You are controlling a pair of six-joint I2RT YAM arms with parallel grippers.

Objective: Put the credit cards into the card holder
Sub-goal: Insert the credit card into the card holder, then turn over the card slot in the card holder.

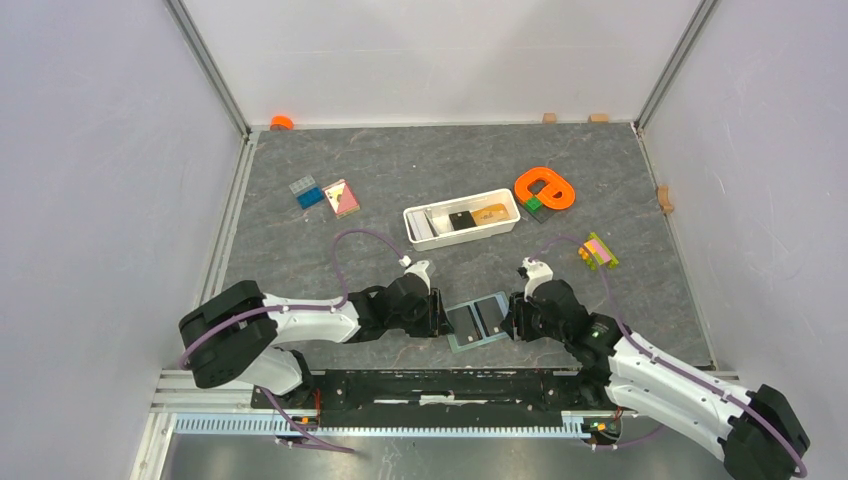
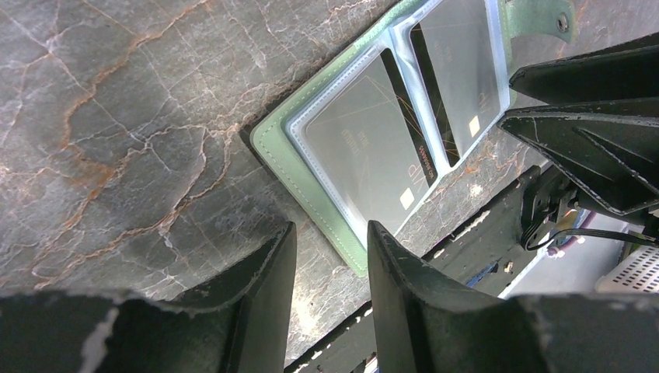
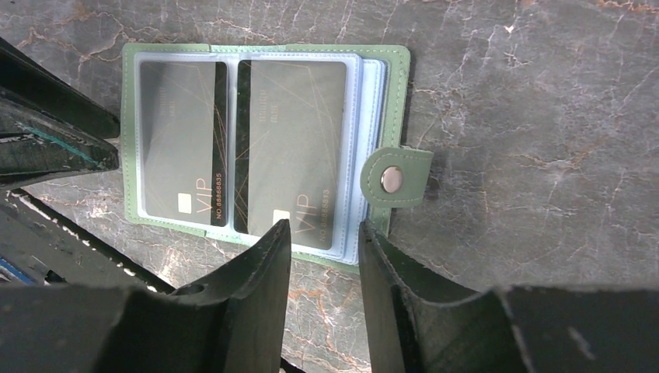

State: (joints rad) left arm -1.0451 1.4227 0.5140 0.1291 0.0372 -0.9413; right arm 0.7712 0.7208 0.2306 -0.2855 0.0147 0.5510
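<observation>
Card holder lies open and flat by tabletop's near edge, mid-width, w/ two black cards in its clear sleeves. L gripper at its left edge, R gripper at the snap tab side. Both have jaws apart, tips at the holder's rim. Farther back, approx. tabletop centre, white tray holds a loose black card & a tan card.

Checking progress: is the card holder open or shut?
Open: the card holder lies spread, two dark cards side by side in clear sleeves.
</observation>
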